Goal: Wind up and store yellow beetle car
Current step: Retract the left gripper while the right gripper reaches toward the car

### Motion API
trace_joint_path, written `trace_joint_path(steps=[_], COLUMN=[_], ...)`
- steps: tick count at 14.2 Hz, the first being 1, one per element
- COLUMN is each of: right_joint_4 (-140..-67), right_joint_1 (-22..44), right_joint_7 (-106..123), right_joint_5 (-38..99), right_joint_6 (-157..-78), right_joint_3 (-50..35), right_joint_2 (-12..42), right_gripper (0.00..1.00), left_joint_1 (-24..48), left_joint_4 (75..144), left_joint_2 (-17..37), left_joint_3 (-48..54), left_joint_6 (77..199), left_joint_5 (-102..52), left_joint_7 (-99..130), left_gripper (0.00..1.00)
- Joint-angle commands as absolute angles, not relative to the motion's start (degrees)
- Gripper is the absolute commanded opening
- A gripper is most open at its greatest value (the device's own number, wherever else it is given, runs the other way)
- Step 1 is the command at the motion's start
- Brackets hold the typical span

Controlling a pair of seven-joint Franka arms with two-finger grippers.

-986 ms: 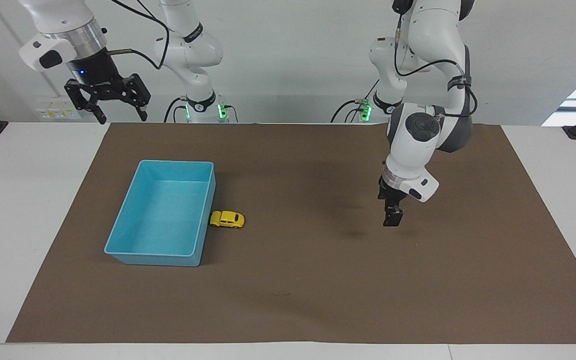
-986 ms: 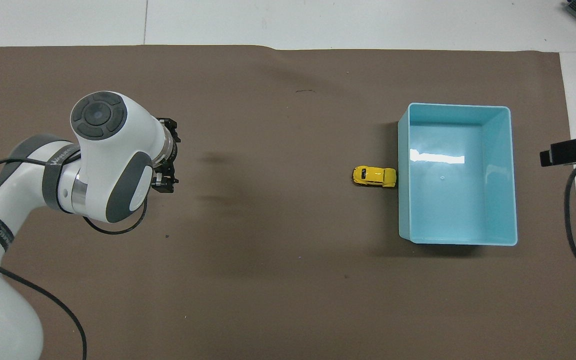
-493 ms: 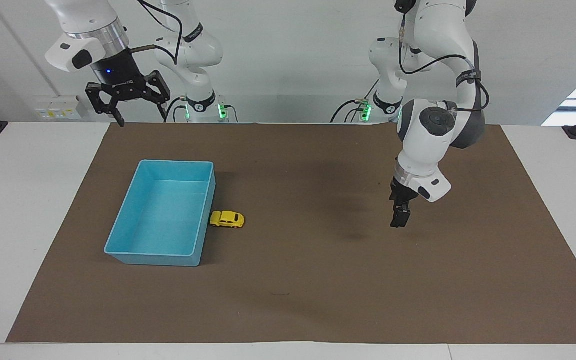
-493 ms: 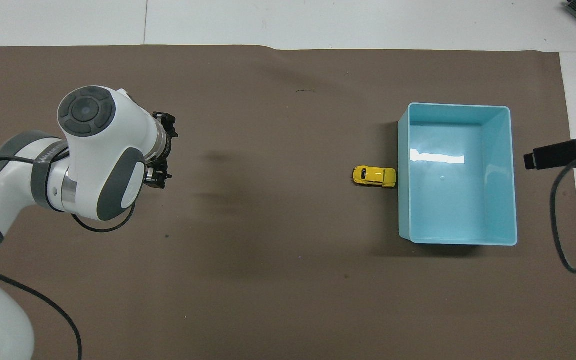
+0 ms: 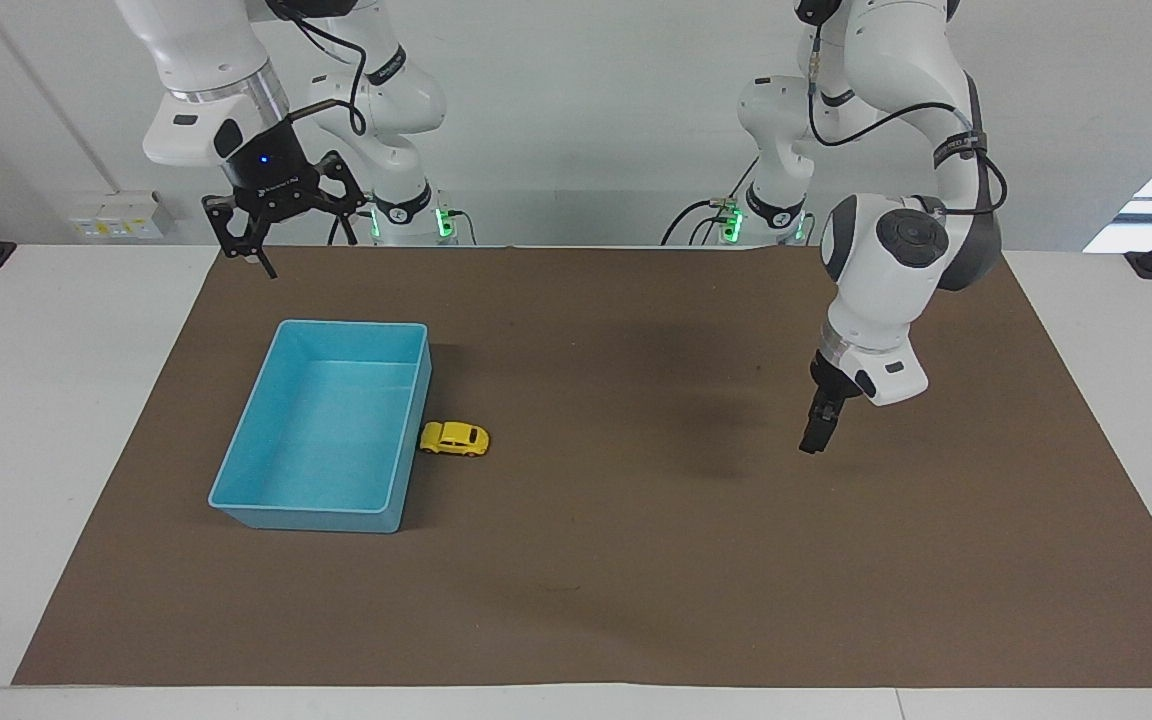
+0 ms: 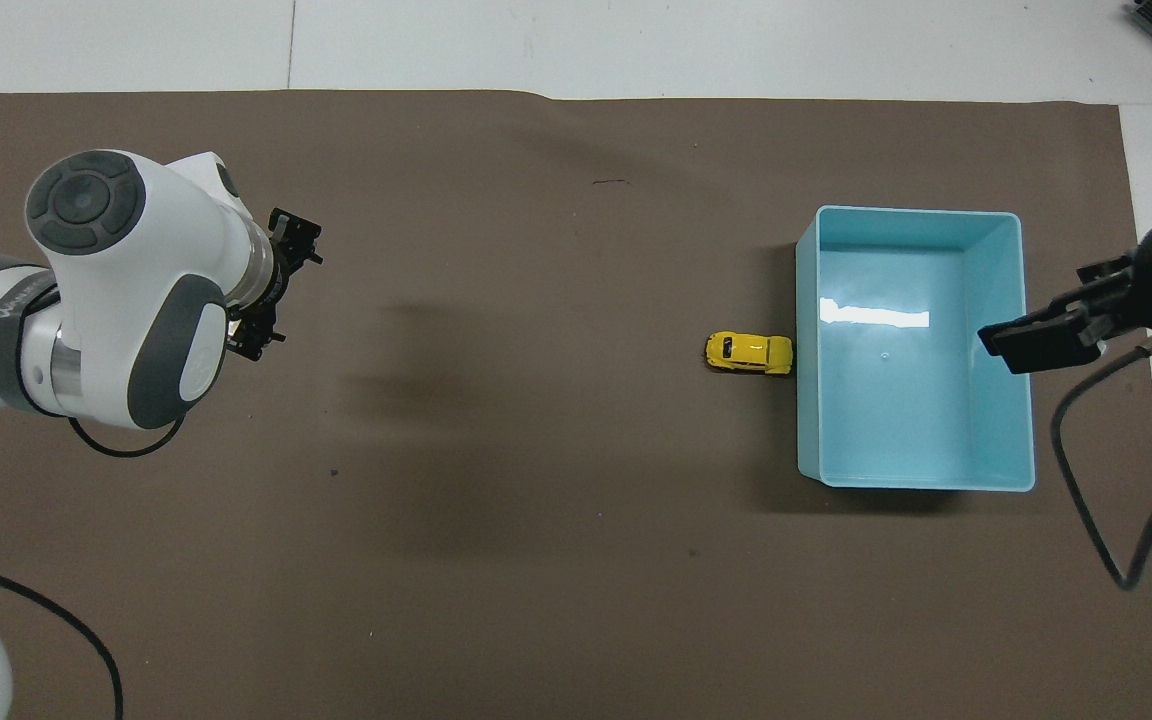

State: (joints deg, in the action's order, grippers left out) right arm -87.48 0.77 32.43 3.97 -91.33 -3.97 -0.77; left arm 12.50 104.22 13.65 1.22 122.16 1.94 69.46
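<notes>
Yellow beetle car (image 5: 454, 439), unstored, on brown mat (image 5: 636, 560) touching light-blue bin (image 5: 236, 480), apparently rolled there; right gripper (image 5: 276, 245) raised, jaws spread, empty, well above it over the bin's robot-side end; left gripper (image 5: 816, 437) open, well apart, toward its own end.

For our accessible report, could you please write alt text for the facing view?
A yellow beetle car sits on a brown mat, against the wall of an empty light-blue bin. The right tool hangs open, high over the mat near the bin; the left tool hangs over bare mat toward its own end.
</notes>
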Motion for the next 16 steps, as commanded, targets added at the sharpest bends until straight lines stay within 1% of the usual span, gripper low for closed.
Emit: trace_joint_path(steps=[1, 3, 7, 9, 14, 16], right_joint_4=[-89.8, -91.2, -91.3, -91.5, -91.8, -93.2], right_joint_1=[1.3, 2.5, 2.7, 5.1, 6.2, 6.8], right_joint_7=[45.0, 51.4, 58.7, 60.3, 70.6, 71.3], right_joint_5=[4.8, 4.7, 4.7, 4.0, 3.6, 3.5], right_joint_6=[-93.4, -95.1, -95.1, -95.2, -97.6, -99.7], right_joint_3=[-4.3, -4.3, -4.3, -4.3, -4.3, -4.3], right_joint_2=[-0.7, -0.1, 1.8, 3.0, 6.1, 6.9], right_gripper=[1.0, 1.0, 1.0, 1.0, 1.0, 1.0], left_joint_1=[9.7, 8.4, 4.9, 3.5, 2.3, 2.2], left_joint_4=[104.9, 104.9, 105.1, 105.0, 103.8, 102.0], left_joint_2=[11.3, 10.4, 7.6, 6.7, 4.4, 3.7], left_joint_3=[1.8, 1.8, 1.8, 1.8, 1.5, 1.7], left_joint_6=[119.4, 117.5, 114.1, 112.8, 109.8, 106.8], left_joint_5=[2.4, 2.4, 2.3, 2.2, 2.2, 2.2], left_joint_7=[59.0, 53.1, 37.7, 30.4, 10.6, 6.0], left_gripper=[1.0, 1.0, 1.0, 1.0, 1.0, 1.0])
